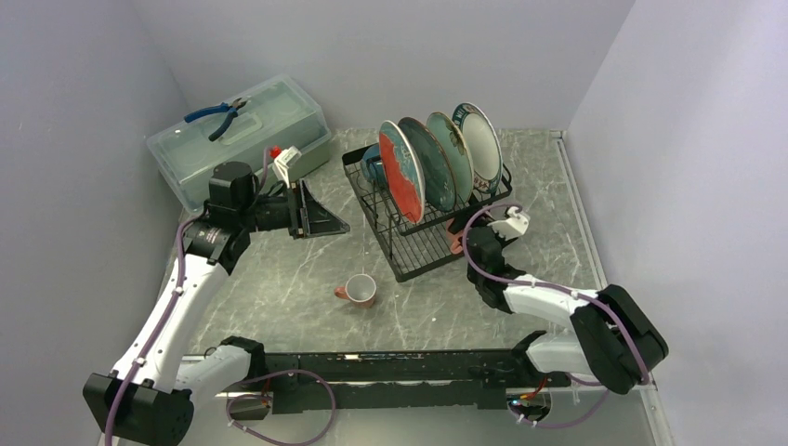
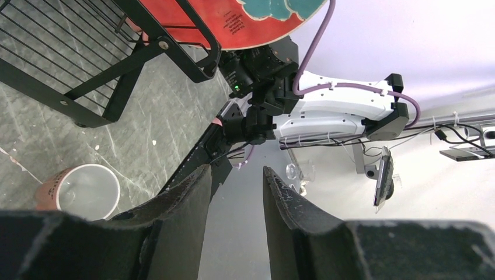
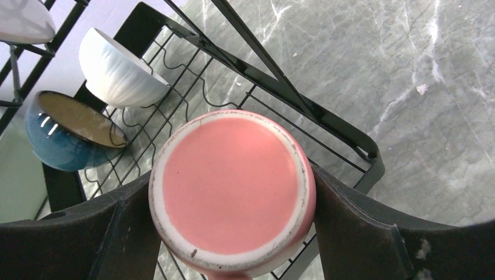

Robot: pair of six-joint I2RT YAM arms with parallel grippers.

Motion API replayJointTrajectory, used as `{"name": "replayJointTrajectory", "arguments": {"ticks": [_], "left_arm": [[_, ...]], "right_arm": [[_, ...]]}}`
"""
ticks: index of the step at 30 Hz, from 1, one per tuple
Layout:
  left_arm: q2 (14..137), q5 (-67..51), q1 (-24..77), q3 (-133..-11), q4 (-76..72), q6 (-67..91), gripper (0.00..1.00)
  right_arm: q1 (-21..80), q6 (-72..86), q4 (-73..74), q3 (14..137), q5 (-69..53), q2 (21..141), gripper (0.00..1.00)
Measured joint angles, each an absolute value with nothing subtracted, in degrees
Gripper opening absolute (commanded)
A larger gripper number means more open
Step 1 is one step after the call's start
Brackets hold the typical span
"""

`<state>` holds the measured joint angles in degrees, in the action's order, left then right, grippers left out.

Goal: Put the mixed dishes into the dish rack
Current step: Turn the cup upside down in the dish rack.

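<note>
The black wire dish rack [image 1: 423,249] holds four upright plates: red floral [image 1: 401,172], teal [image 1: 429,163], pale green floral [image 1: 453,144], and white with teal rim [image 1: 480,137]. My right gripper [image 1: 462,237] is shut on a pink mug [image 3: 232,189], base toward the camera, over the rack's near right corner [image 3: 368,157]. A white bowl [image 3: 119,73] and a blue bowl [image 3: 70,131] sit in the rack. A second pink mug [image 1: 359,291] stands upright on the table; it also shows in the left wrist view [image 2: 82,191]. My left gripper [image 1: 321,216] is open and empty, left of the rack.
A translucent pale green lidded box [image 1: 243,137] with blue-handled pliers [image 1: 218,115] on top stands at the back left. Grey walls close in on left, back and right. The marble table [image 1: 269,288] spreads in front of the rack.
</note>
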<state>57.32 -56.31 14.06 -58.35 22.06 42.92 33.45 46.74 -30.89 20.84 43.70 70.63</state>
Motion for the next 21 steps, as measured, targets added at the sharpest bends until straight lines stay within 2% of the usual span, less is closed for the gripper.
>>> {"name": "replayJointTrajectory", "arguments": {"ticks": [9,14,16,21], "left_arm": [[56.84,-57.67,14.04,-57.43,22.02,43.18,0.42],[56.82,-57.89,14.04,-57.39,22.09,43.16,0.42],[56.82,-57.98,14.04,-57.39,22.11,43.16,0.42],[56.82,-58.22,14.06,-57.36,22.24,43.11,0.43]], "right_arm": [[34.57,46.63,-25.45,26.33,47.16,75.02,0.03],[35.35,47.20,-22.48,28.99,49.30,77.34,0.12],[35.81,47.62,-21.41,29.65,50.15,78.48,0.18],[36.80,49.80,-18.94,31.31,53.30,80.27,0.47]]}}
